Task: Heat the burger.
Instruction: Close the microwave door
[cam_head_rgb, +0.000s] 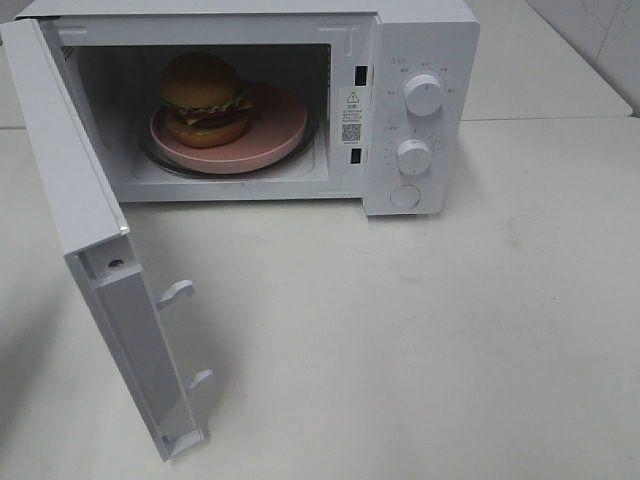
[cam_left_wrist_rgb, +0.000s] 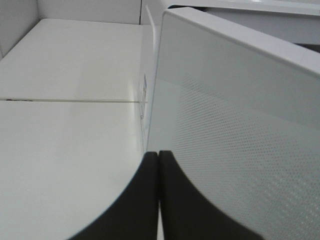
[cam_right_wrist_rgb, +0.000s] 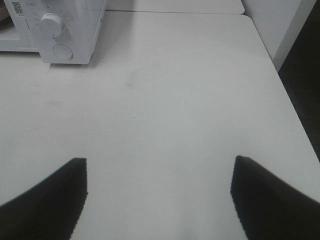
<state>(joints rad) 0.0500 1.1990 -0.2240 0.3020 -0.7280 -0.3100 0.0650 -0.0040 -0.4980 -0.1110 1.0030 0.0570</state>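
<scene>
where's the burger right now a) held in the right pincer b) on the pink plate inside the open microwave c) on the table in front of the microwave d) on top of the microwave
b: the burger sits on the pink plate inside the microwave, whose door hangs open.

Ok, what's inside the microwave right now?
The burger sits on a pink plate, toward the plate's left half, and the plate rests on the glass turntable. Only the turntable's front rim shows; the plate covers the rest. The door stands open.
</scene>
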